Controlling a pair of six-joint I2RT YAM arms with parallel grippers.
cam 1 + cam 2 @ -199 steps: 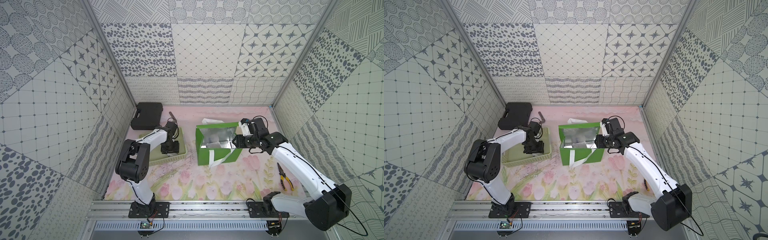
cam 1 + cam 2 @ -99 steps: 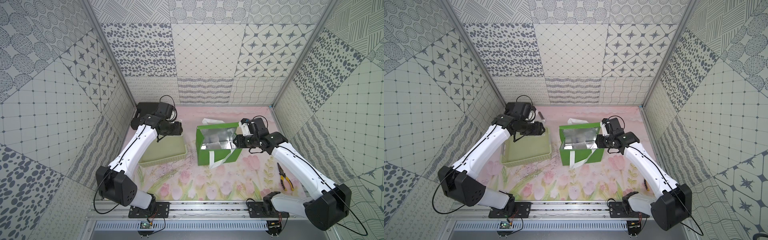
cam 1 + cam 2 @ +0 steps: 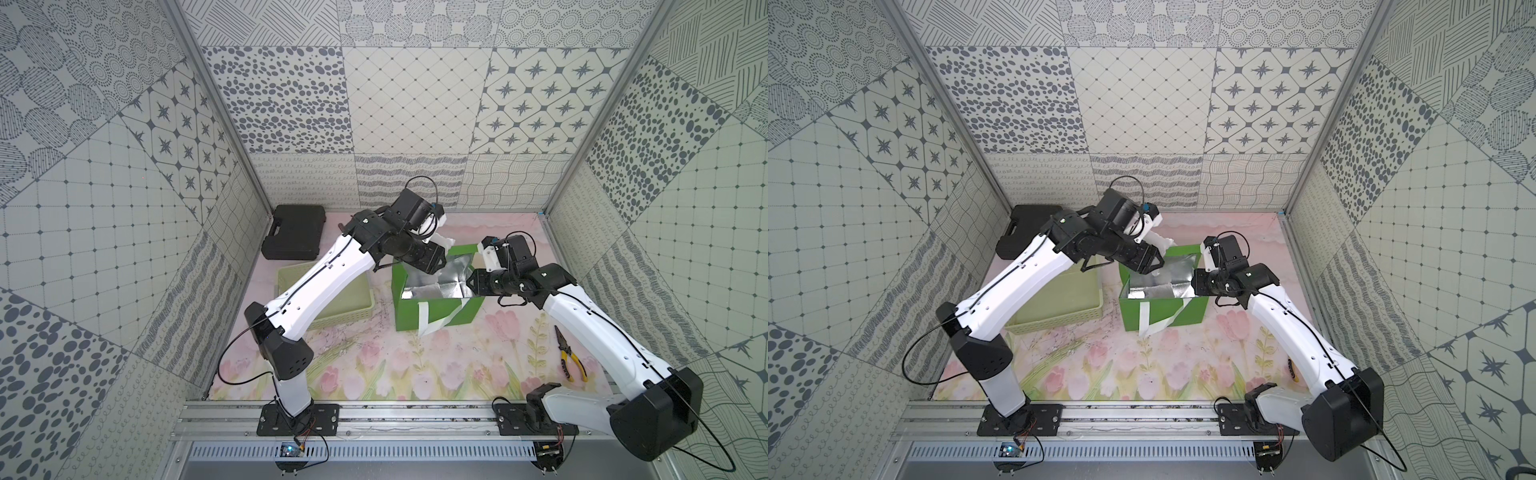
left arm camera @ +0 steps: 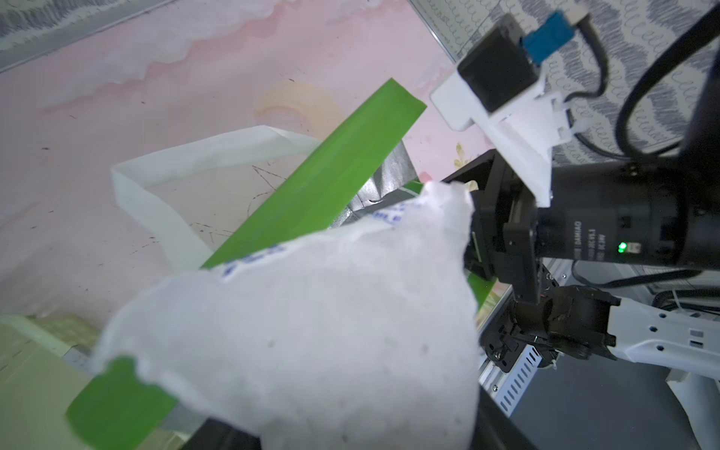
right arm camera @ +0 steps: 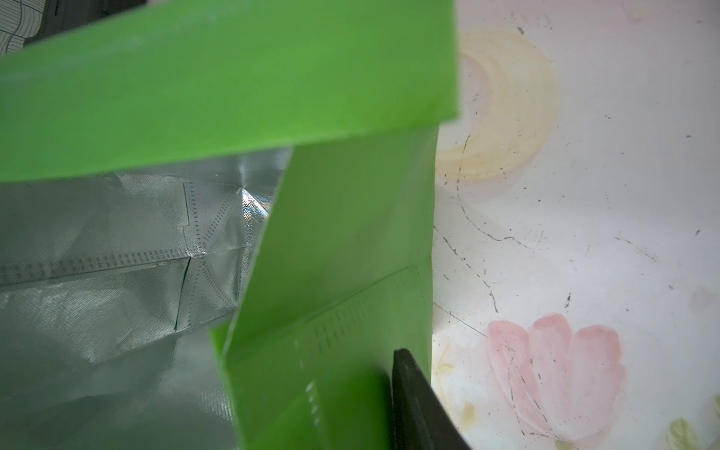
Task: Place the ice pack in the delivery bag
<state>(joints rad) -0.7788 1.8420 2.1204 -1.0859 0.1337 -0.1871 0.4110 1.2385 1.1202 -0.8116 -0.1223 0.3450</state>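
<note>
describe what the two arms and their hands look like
The left arm and right arm share one build: smooth white link shells, bulky black joint housings, black base plates on a silver rail. Thin black cables loop off each. The left hand and right hand are black; a white bracket with a small black camera and blue plug sits behind each.

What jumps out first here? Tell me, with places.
The bright green delivery bag stands open mid-table with its silver lining showing. Above its back rim the left gripper holds the white ice pack, while the right gripper sits at the bag's side rim. Yellow-handled pliers lie alone on the mat beside the right arm.
</note>
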